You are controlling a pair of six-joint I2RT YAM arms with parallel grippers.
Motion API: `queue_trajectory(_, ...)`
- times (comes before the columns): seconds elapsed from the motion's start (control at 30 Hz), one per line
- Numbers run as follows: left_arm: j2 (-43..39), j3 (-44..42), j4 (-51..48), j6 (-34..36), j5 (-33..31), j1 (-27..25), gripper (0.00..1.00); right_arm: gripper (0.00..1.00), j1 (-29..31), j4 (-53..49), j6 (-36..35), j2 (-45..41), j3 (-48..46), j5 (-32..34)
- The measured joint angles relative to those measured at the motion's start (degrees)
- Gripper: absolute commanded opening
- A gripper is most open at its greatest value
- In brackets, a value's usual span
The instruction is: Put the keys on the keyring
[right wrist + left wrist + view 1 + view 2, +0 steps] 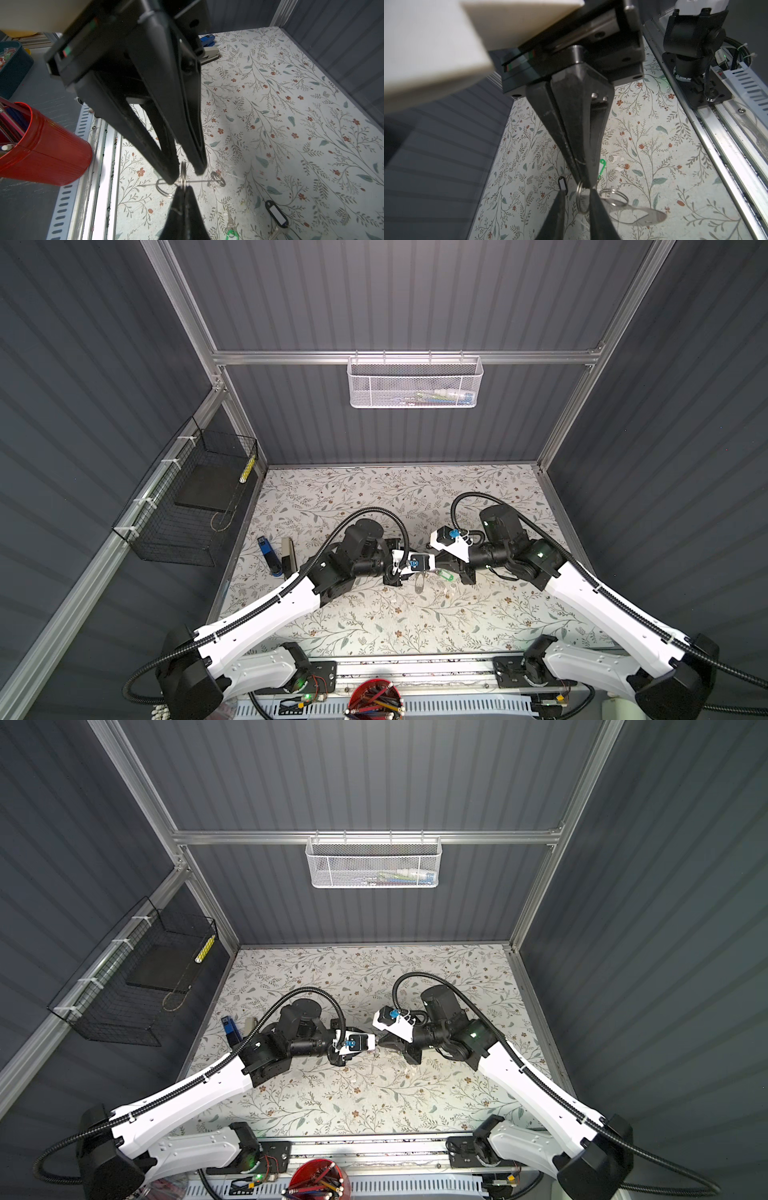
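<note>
Above the middle of the floral table (pixel 374 614), the two arms meet tip to tip. Both top views hide the fingertips under the wrist-camera mounts (pixel 451 545), and the keyring cannot be made out there with certainty. Of the keys, only the green-tagged key (pixel 449 574) shows in a top view, as a spot of green.

The left wrist view shows the keyring (pixel 652 216) as a flat grey loop carrying a second ring (pixel 613 197). One end is covered by a finger of the left gripper (pixel 577 193). The black-tagged key (pixel 562 184) is half hidden behind the other finger.

The right wrist view reduces the keyring to a thin edge-on line. It shows both keys lying on the table, the green tag cut by the frame edge.

The jaws of the right gripper (pixel 184 188) are closed, pinching the rim of a split ring (pixel 184 172) that crosses the keyring. The left gripper's jaws stand slightly apart, straddling that ring and visibly gripping nothing.

The keyring sits at both sets of tips and appears raised off the table. The keys lie apart from it.
</note>
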Motion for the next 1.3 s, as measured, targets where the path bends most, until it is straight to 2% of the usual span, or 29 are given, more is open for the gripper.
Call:
queue_trajectory(0.13,0.9,0.8,-0.5,-0.1,0.0,-0.5,0.17,0.0,0.0,0.0,0.0,0.0,0.0,0.0)
queue_trajectory(0.33,1.3,1.7,-2.1,-0.5,-0.2,-0.5,0.0,0.02,0.0,-0.3,-0.7,0.0,0.0,0.4)
queue_trajectory(0.37,1.3,1.9,-2.4,-0.8,-0.3,-0.5,0.0,0.04,0.0,-0.4,-0.9,0.0,0.0,0.3)
queue_trajectory(0.43,1.4,2.0,-2.4,-1.2,-0.2,-0.5,0.0,0.18,0.0,-0.4,-1.3,-0.2,0.0,0.5)
queue_trajectory(0.53,1.5,2.0,-2.1,-2.8,-0.1,-0.5,0.0,0.26,0.0,0.2,-1.8,-0.9,-0.4,1.5)
queue_trajectory(0.67,1.3,1.8,-0.8,-5.9,0.8,-0.5,0.0,0.37,-0.2,2.3,-2.8,-6.5,-4.2,4.1)
queue_trajectory(0.93,-0.4,-3.0,9.7,-14.0,8.9,1.1,0.0,0.34,-2.7,10.8,-0.2,-19.4,-13.8,6.1)
queue_trajectory(1.1,-0.5,-7.6,20.7,-21.3,14.6,3.2,0.0,0.3,-2.7,14.6,2.7,-20.1,-15.7,4.7)
queue_trajectory(1.3,-0.5,-11.4,32.5,-28.8,18.2,3.7,0.0,0.29,-2.7,19.6,6.3,-20.3,-17.6,1.6)
